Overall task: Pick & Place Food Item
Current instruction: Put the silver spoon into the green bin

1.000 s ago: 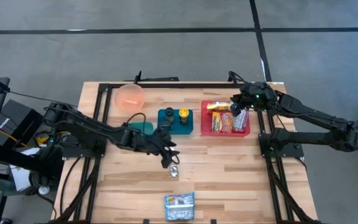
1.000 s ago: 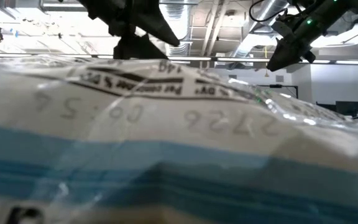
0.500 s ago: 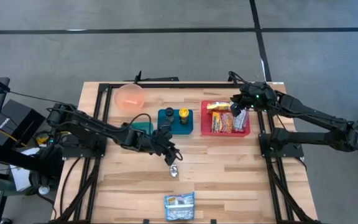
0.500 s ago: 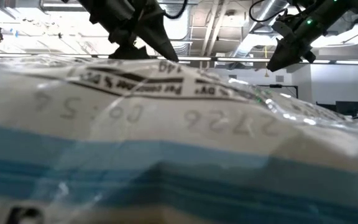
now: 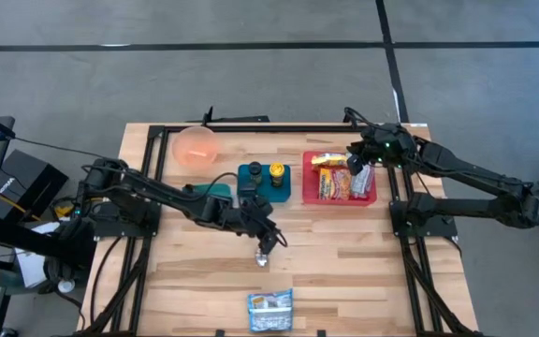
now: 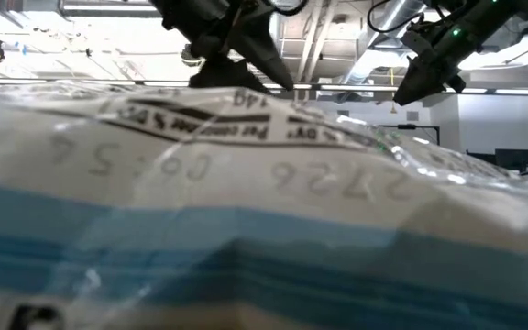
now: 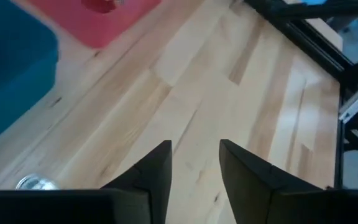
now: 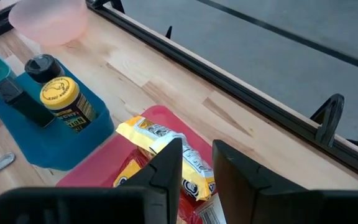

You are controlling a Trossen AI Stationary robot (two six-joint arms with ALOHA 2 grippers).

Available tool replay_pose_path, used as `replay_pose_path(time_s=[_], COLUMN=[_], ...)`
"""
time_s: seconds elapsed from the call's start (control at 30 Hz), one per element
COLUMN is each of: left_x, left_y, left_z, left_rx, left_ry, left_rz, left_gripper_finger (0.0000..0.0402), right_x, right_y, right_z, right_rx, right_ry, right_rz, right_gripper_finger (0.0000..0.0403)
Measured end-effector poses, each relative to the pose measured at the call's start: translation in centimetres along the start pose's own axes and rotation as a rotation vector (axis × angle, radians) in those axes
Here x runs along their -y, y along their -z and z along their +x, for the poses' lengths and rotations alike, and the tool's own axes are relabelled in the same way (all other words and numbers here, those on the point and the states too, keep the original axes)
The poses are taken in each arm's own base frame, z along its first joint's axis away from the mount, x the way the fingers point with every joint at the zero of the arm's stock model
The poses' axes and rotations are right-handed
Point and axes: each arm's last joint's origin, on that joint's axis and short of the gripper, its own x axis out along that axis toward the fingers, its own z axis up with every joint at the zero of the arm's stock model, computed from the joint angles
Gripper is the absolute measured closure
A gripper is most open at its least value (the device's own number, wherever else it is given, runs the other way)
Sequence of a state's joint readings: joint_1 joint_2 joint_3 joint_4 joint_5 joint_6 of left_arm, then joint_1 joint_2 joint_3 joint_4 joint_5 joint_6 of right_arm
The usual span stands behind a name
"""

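Note:
Several snack packets [image 5: 337, 183] lie in a red tray [image 5: 307, 161] at the table's right. My right gripper [image 5: 357, 175] hovers open above them; its wrist view shows a yellow packet [image 8: 143, 132] below the fingers [image 8: 193, 163]. A blue-and-white packet [image 5: 269, 311] lies flat near the front edge and fills the low view [image 6: 246, 211]. My left gripper [image 5: 269, 243] stands open over bare wood mid-table [image 7: 194, 152], just beyond a small silvery object [image 5: 262, 256], touching nothing.
A teal tray [image 5: 251, 194] holding a yellow-capped jar [image 5: 276, 173] and a dark bottle [image 5: 254, 172] stands at mid-back. A pink bowl [image 5: 196, 145] sits at the back left. Black frame rails [image 5: 157, 150] run along the table's sides.
My left gripper has moved toward the table's right edge and slightly down, passing over the silvery object's far side. My right arm has kept still.

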State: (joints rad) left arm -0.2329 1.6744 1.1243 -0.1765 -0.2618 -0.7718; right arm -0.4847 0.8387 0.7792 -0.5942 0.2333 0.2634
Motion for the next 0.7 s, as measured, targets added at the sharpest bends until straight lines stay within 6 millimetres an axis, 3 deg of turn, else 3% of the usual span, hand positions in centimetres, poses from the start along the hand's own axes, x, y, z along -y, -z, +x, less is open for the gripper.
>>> replay_pose_path(time_s=[0.33,0.7], left_x=[-0.7,-2.1], left_y=[0.5,2.6], left_z=[0.7,0.0], left_rx=[-0.078,-0.224], left_ry=[-0.08,-0.295], left_rz=[-0.016,-0.227], left_gripper_finger=[0.029,0.0299], right_x=[0.0,0.0], right_y=[0.0,0.0], right_z=[0.0,0.0], right_rx=[-0.004,-0.005], right_ry=[0.001,0.001], right_rz=[-0.001,-0.001], right_gripper_finger=[0.032,0.032])
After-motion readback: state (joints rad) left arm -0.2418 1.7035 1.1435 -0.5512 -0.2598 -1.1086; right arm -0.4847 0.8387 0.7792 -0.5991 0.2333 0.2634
